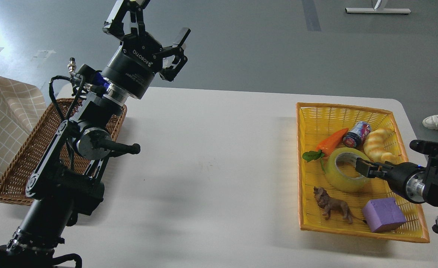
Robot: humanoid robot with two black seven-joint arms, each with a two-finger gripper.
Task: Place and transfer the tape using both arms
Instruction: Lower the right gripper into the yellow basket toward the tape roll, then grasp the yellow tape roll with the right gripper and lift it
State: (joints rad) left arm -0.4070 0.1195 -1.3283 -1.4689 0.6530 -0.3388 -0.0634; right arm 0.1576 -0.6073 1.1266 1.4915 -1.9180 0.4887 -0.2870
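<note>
The tape [337, 178], a wide translucent yellow roll with a whitish-grey core, lies flat in the yellow basket [308, 111] at the right of the table. My right gripper [364, 167] comes in from the right edge and sits over the roll's right rim. It is seen from the side and dark, so I cannot tell its fingers apart. My left gripper [148, 20] is raised high above the table's far left, open and empty, far from the tape.
The yellow basket also holds a toy carrot [330, 142], a small can [356, 134], a yellow bread toy [376, 146], a brown lion figure [332, 206] and a purple block [383, 215]. A brown wicker basket [21, 163] stands at the table's left edge, partly behind my left arm.
</note>
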